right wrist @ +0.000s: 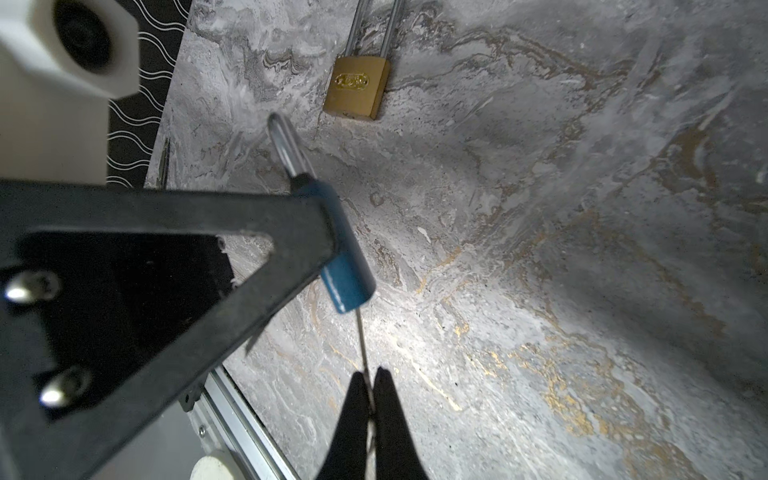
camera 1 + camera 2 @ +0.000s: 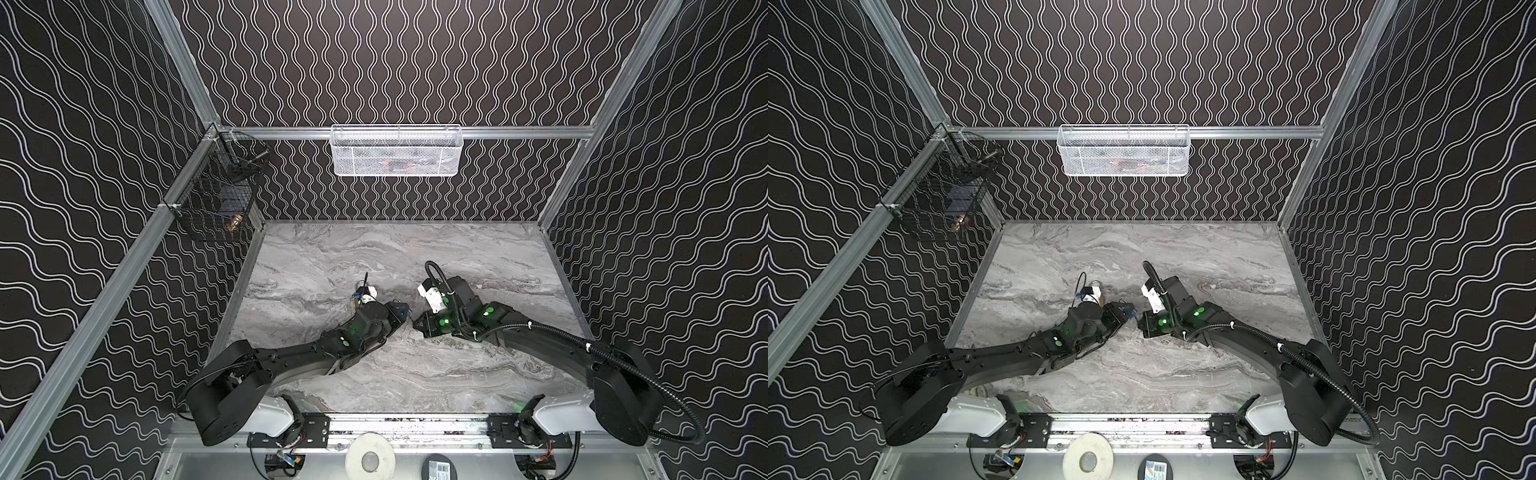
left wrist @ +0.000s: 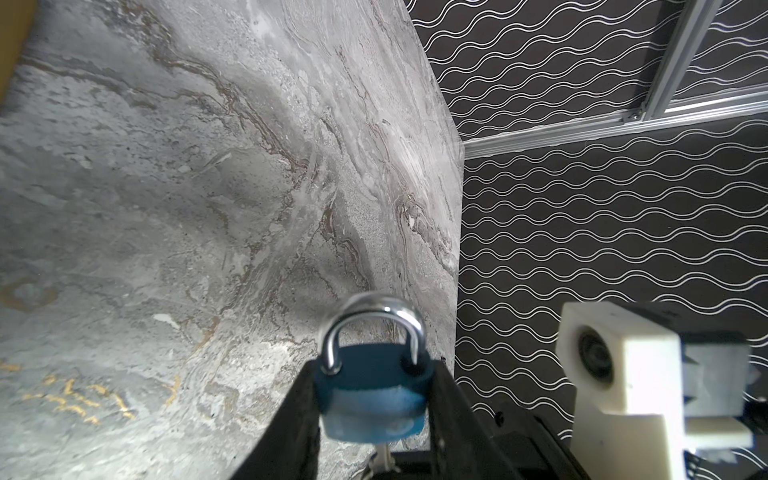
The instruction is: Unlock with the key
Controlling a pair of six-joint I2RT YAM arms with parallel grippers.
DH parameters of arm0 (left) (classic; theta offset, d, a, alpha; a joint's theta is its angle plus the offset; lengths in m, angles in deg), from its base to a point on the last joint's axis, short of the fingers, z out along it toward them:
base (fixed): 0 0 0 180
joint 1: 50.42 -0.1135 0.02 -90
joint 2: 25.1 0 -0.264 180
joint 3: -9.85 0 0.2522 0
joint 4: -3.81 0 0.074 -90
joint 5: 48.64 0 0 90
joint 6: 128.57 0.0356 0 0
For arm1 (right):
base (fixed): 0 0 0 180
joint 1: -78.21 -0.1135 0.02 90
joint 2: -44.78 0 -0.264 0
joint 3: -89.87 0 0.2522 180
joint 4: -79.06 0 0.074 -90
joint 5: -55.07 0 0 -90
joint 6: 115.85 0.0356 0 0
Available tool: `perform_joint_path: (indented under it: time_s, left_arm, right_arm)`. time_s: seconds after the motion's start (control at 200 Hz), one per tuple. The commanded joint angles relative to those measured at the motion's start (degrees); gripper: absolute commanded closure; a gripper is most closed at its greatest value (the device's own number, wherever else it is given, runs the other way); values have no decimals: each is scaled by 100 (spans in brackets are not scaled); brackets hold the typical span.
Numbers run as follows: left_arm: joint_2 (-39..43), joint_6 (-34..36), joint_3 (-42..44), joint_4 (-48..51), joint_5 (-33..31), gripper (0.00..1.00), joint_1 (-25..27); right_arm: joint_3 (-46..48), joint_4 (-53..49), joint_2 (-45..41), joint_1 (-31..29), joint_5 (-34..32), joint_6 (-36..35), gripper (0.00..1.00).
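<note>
My left gripper (image 3: 374, 370) is shut on a blue padlock (image 3: 374, 399) with a silver shackle (image 3: 374, 320), its black fingers (image 3: 299, 415) pressing on both sides of the body. It holds the padlock just above the marble table (image 2: 457, 257). A thin silver key (image 1: 363, 345) runs from the padlock's underside (image 1: 349, 282) into my right gripper (image 1: 369, 374), which is shut on it. In both top views the two grippers (image 2: 405, 309) (image 2: 415, 324) meet tip to tip at mid-table. I cannot tell whether the shackle is latched.
A brass padlock (image 1: 357, 89) with a long shackle lies flat on the table beyond the blue one. A white mesh basket (image 2: 397, 151) hangs on the back wall and a black wire basket (image 2: 220, 195) on the left rail. A tape roll (image 2: 370, 459) sits by the front rail.
</note>
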Motion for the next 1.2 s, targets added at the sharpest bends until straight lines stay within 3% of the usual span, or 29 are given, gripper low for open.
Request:
perform_joint_path:
  time_s: [0.0, 0.881, 1.196]
  left_arm:
    - [34, 37, -44, -209, 385, 81, 23]
    - [-88, 416, -234, 7, 860, 82, 15]
    - [-111, 275, -65, -596, 681, 82, 7]
  right_arm:
    - [53, 603, 2, -10, 243, -110, 100]
    - [-156, 293, 28, 34, 129, -325, 100]
    - [210, 866, -288, 21, -286, 334, 100]
